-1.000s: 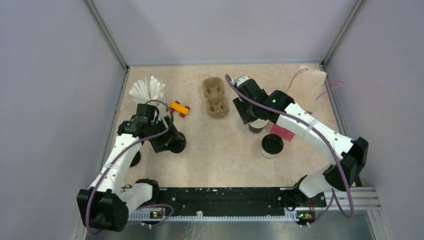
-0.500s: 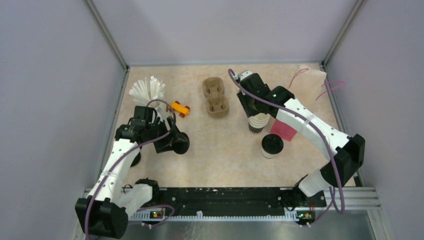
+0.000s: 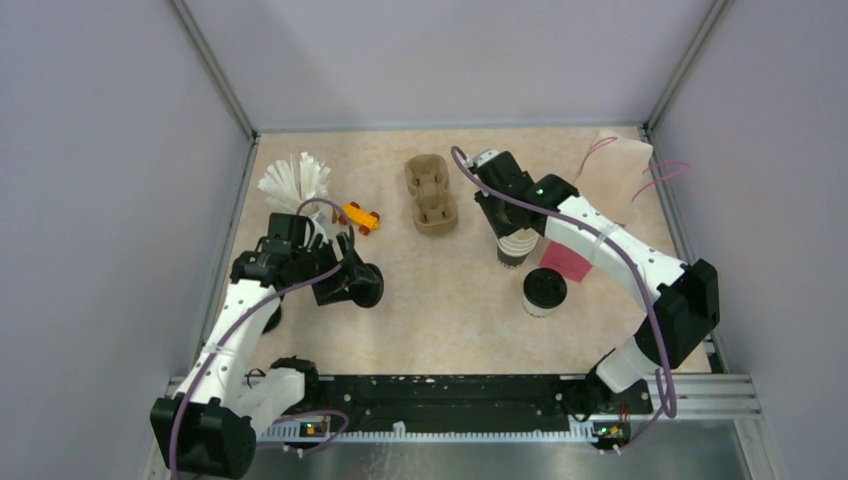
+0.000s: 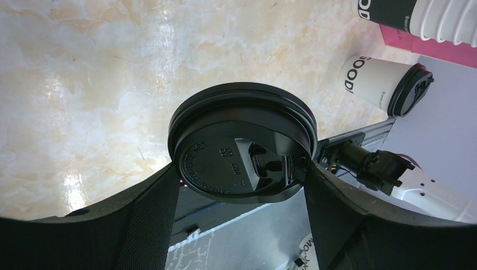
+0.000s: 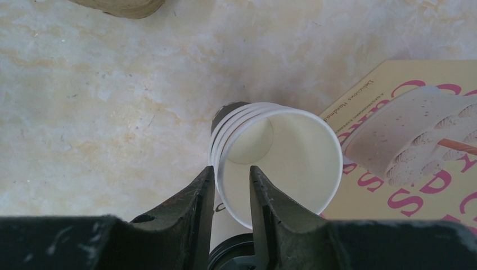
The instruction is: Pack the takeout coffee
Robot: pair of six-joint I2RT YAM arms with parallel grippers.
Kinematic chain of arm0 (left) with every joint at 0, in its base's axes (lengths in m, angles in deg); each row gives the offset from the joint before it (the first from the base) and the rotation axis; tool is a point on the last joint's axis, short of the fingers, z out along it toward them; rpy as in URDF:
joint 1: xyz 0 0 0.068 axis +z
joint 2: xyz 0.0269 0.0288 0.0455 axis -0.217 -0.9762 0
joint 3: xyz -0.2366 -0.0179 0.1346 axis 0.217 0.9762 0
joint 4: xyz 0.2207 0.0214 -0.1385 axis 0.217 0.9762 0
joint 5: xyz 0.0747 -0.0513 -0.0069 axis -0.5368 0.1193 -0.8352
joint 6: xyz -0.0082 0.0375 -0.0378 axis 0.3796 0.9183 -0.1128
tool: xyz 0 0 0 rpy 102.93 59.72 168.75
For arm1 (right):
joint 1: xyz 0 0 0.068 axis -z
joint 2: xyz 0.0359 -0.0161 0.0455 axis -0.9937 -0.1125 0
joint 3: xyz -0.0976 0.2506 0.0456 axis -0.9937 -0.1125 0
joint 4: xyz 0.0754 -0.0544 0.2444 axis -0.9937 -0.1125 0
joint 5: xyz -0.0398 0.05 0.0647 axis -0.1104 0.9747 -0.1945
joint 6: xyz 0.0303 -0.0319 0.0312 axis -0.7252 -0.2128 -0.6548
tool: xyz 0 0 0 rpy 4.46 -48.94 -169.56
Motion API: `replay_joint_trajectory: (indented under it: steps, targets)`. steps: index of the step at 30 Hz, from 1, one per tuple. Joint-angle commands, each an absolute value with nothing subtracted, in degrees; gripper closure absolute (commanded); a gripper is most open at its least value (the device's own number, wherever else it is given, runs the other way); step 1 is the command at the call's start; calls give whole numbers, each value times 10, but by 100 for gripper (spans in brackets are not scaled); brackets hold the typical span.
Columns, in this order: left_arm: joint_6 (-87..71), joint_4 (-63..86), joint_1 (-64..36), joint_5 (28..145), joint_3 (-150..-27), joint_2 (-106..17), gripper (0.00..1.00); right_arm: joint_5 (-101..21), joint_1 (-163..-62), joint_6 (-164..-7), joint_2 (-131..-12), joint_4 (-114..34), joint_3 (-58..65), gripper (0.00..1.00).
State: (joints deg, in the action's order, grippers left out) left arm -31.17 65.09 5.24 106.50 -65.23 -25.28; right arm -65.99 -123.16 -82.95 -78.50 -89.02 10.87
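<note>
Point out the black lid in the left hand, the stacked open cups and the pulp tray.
black lid (image 4: 225, 163), left wrist view, embossed top face.
stacked open cups (image 5: 304, 146), right wrist view, top cup's inner wall.
pulp tray (image 3: 431, 196), top external view, ridge between its holes.

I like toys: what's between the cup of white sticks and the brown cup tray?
In the top view, an orange toy lies between the cup of white sticks and the brown cup tray.

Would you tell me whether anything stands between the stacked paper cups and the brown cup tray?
Nothing visible does: only bare table lies between the cup stack and the tray. The lidded cup stands on the near side, off that path.
</note>
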Motion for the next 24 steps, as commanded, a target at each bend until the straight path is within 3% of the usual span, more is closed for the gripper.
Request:
replay_joint_trajectory:
  steps: [1,7,11,16,24]
  targets:
    - [-308,627,48,1086,-648,-245,25,-656,-1227,-824,-796,-870,102,72]
    - [-304,624,43,1085,-651,-253,25,-656,-1227,-824,-807,-865,105,75]
    - [-303,623,42,1087,-651,-257,25,-658,-1227,-823,-810,-874,117,89]
    - [-304,619,39,1087,-657,-259,25,-658,-1227,-830,-808,-908,145,98]
    - [-302,606,32,1089,-669,-270,25,-680,-1227,-840,-808,-942,170,99]
